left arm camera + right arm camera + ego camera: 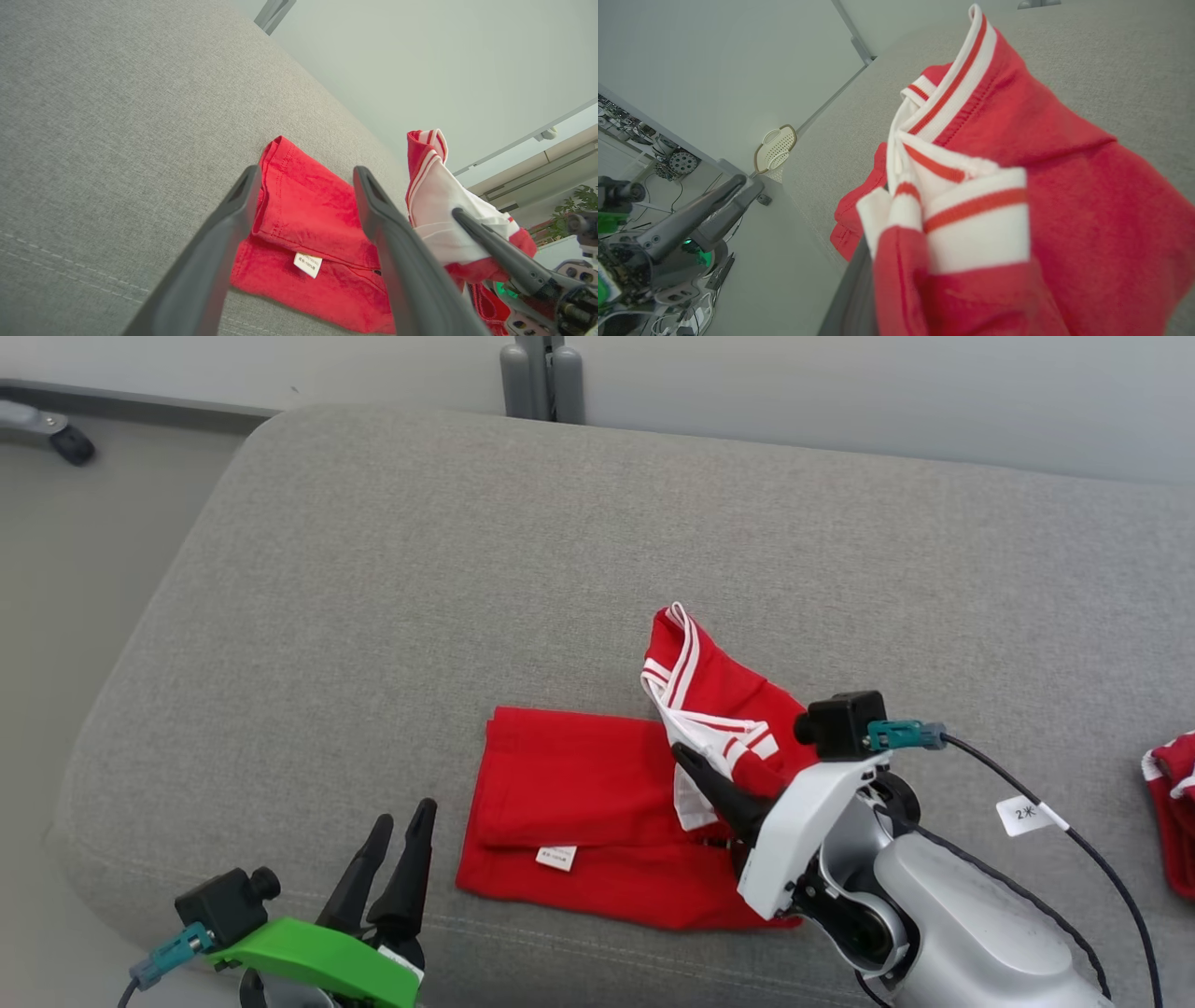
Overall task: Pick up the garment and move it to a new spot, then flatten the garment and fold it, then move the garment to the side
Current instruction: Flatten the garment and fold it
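Our right tool (pixel 681 756), clenched on the garment (pixel 560 784), should fold it over toward our released left tool (pixel 404 814), keeping edges aligned.

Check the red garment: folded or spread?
Partly folded: garment lies doubled on the cushion, striped end lifted in the right end effector.

Left gripper (pixel 404 814): 2 long, dark, tapered fingers (pixel 411 868), green housing (pixel 317 957), black camera block (pixel 224 905), teal plug (pixel 173 952).
Right gripper (pixel 691 761): white housing (pixel 803 831), black cube camera (pixel 840 723), teal connector (pixel 904 735), black cable (pixel 1102 868) carrying 1 white tag (pixel 1025 814), silver-grey forearm (pixel 971 933).
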